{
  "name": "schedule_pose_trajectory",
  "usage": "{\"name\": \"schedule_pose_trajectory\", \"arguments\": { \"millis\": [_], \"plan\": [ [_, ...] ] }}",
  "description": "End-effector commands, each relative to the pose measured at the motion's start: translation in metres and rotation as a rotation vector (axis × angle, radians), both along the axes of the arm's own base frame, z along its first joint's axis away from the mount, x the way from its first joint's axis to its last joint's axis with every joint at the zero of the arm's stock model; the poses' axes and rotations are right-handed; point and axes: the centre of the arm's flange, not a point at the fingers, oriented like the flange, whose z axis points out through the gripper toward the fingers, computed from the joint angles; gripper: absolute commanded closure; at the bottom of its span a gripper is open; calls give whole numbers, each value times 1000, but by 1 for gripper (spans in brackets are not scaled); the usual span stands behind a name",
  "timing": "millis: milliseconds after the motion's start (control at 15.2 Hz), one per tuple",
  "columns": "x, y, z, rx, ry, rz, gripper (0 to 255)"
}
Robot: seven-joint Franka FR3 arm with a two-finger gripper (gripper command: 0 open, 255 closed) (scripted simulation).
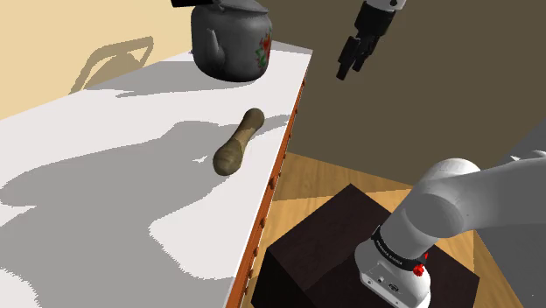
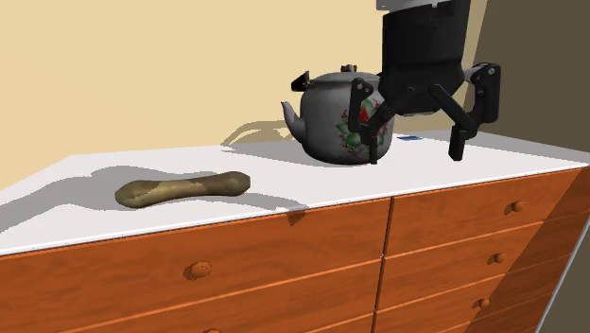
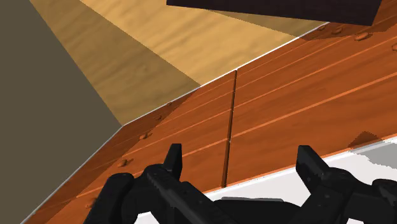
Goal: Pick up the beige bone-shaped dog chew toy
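The bone-shaped chew toy [image 1: 238, 142], tan-brown, lies flat on the white top of a dresser [image 1: 105, 175], close to its front edge. In the second exterior view the toy [image 2: 182, 188] rests left of the middle of the top [image 2: 284, 184]. My black gripper [image 1: 350, 72] hangs open and holds nothing, up in the air beyond the dresser's edge, level with the teapot and well away from the toy. In the second exterior view the gripper [image 2: 415, 153] hovers just right of the teapot. The wrist view has the spread fingers [image 3: 173, 159] over the wooden drawer fronts [image 3: 286, 108].
A grey teapot [image 1: 232, 44] with a flower pattern stands at the far end of the top, also seen as the teapot [image 2: 338, 118] beside the gripper. The dark stand [image 1: 341, 245] sits on a wooden floor [image 3: 140, 44]. Drawers with knobs [image 2: 199, 270] face outward.
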Motion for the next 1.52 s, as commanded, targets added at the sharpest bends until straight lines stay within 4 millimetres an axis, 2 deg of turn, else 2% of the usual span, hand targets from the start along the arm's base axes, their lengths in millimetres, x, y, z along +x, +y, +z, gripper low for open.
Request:
{"name": "schedule_pose_trajectory", "arguments": {
  "millis": [0,396,726,1056,1452],
  "plan": [
    [0,0,0,0,0,0,0],
    [-28,74,-12,7,14,-231,0],
    [-38,138,-20,12,25,-423,0],
    [-36,204,-29,17,36,-616,0],
    [-17,281,-39,24,50,-847,0]
  ]
}}
